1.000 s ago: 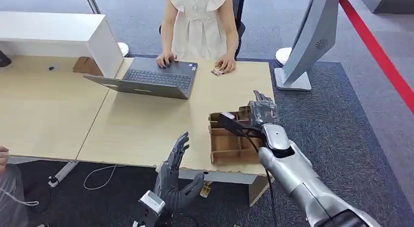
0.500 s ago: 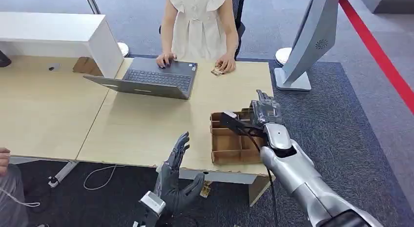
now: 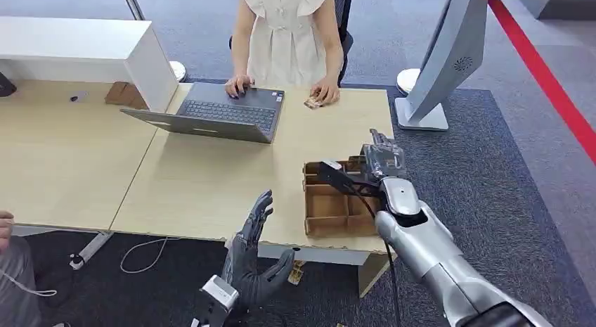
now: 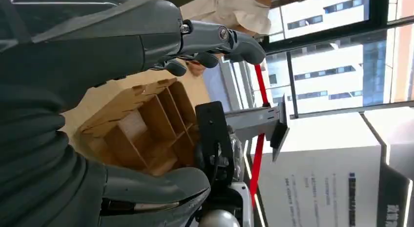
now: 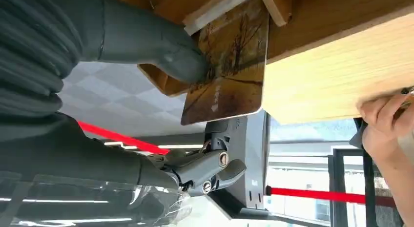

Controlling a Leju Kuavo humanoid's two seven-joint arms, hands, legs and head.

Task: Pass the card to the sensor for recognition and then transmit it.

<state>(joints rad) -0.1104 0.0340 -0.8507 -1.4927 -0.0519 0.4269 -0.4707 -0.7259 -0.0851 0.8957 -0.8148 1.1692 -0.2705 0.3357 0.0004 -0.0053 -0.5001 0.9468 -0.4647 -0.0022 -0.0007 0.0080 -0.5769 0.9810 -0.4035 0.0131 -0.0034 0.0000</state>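
Card point(image 5: 227, 66) is sitting at the cardboard tray point(image 3: 330, 211) edge on the bench, right hand point(image 3: 381, 160) thumb pressing it, left hand point(image 3: 251, 260) hanging open; weak pinch risks slipping.

The card point(image 5: 229, 66) is brown with a tree picture; the box point(image 3: 337, 200) is plain brown cardboard, the table point(image 3: 211, 172) pale wood, the carpet point(image 3: 520, 186) dark grey.
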